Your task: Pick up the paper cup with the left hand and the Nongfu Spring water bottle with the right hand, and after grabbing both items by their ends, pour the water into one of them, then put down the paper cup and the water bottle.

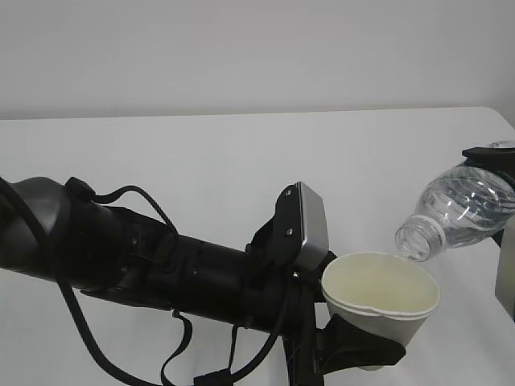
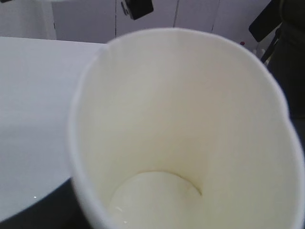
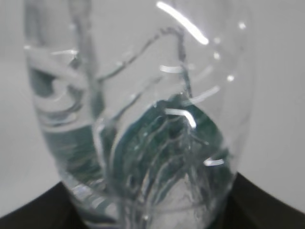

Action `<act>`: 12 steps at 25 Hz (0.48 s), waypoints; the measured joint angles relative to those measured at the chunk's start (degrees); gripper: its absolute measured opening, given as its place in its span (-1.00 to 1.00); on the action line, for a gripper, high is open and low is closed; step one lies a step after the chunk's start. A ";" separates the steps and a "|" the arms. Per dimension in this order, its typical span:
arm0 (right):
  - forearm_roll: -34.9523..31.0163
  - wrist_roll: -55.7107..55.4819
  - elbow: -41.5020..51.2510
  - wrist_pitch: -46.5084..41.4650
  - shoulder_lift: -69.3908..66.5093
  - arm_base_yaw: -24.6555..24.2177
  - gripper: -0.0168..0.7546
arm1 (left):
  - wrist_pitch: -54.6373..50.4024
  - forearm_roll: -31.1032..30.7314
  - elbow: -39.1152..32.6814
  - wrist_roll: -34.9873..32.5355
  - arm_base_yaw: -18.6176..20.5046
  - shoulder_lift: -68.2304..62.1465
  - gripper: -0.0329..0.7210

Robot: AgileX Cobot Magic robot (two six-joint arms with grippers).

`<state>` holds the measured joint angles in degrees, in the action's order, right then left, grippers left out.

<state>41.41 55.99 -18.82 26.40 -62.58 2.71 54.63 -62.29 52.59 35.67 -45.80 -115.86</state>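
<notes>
The paper cup (image 1: 380, 291) is a tapered cone of matte white-cream card with a thin rolled rim, squeezed slightly out of round, and its inside is a pale yellowish tone. It sits low at the centre-right of the exterior view, clamped near its base between the black jaws of the left hand (image 1: 354, 354), a bulky glossy-black arm draped with loose cables and topped by a grey rectangular block (image 1: 310, 225). Beside it, the Nongfu Spring water bottle (image 1: 460, 211) is clear, ribbed, thin plastic, tilted with its capless neck pointing down-left, the mouth just above the cup's rim on the right. The right hand (image 1: 492, 157) holds the bottle at its far end at the frame's right edge; only a dark part of it shows, closed around the bottle. The left wrist view looks straight into the cup (image 2: 186, 129): smooth pale walls, a vertical seam, and a round bottom whose contents cannot be made out. The right wrist view is filled by the bottle (image 3: 138, 124), showing curved ridges, bright glints and the dark green label seen through the plastic; whether water remains inside is unclear. Everything hangs above a plain white table (image 1: 201, 161).
</notes>
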 joint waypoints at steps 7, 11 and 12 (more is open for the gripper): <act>0.00 0.90 0.00 0.00 0.00 0.00 0.17 | 0.00 0.02 0.00 0.00 0.00 0.00 0.20; 0.00 0.90 0.00 0.00 0.00 0.00 0.17 | 0.00 0.37 0.00 0.00 0.00 0.00 0.20; 0.00 0.90 0.00 0.00 0.00 0.00 0.17 | 0.00 0.37 0.00 0.00 0.00 0.00 0.20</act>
<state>41.41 56.89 -18.82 26.40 -62.58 2.71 54.63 -61.92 52.59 35.67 -45.80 -115.86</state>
